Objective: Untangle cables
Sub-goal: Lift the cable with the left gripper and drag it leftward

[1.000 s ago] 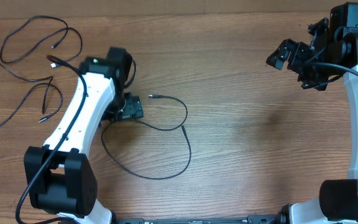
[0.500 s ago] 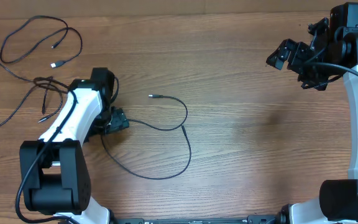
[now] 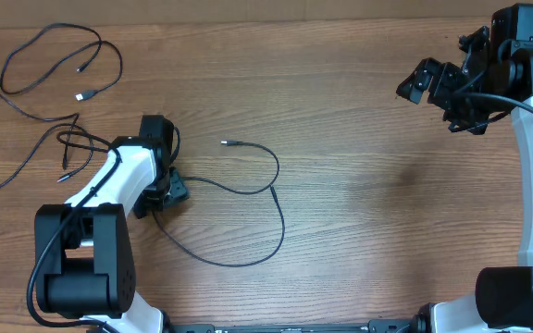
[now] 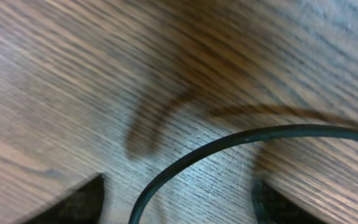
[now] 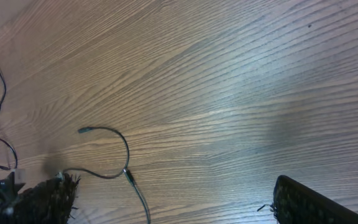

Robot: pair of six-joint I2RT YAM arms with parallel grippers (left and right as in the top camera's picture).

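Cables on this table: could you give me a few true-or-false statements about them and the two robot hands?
The left gripper is down at the looped cable in the middle. True.
The right gripper holds a cable. False: it is open, empty, and far from any cable.
All cables lie in one pile. False: other cables lie apart at the far left.
In the left wrist view, a cable runs between the fingers. True.
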